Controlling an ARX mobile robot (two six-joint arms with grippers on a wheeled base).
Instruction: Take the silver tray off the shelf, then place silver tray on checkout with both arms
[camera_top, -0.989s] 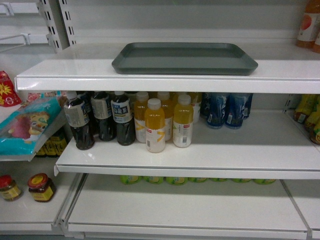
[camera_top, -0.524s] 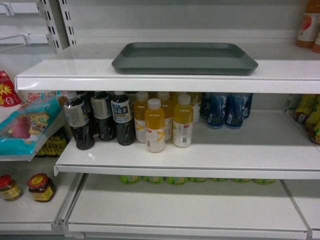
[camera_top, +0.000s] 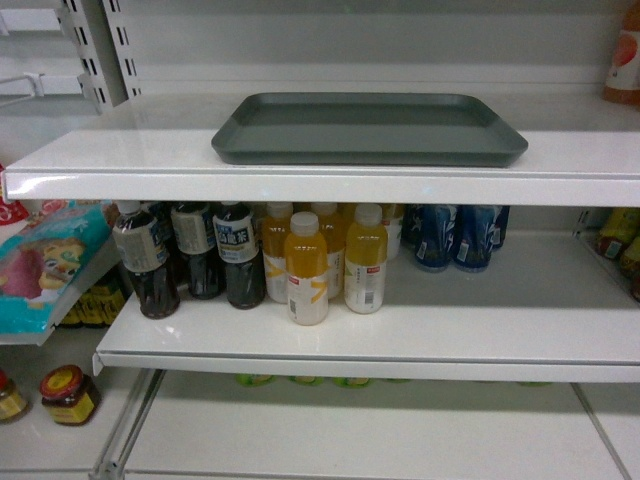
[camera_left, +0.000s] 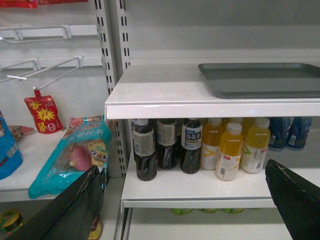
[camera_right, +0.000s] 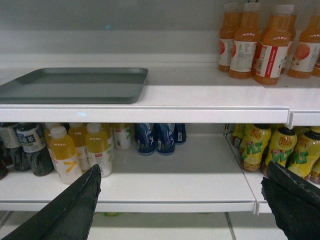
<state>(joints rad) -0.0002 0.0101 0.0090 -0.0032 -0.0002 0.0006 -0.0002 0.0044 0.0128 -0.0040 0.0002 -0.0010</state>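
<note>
One silver tray lying flat on the shelf, near its front edge; dark and yellow bottles ranked on the board below. From the left wrist: left end effector spread wide, low, well apart from tray. From the right wrist: right end effector likewise released, tray far left, orange bottles far right.

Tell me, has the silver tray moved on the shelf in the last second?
No. The silver tray still lies by the shelf's front edge above the same yellow bottles; everything shifted together, so the camera moved.
</note>
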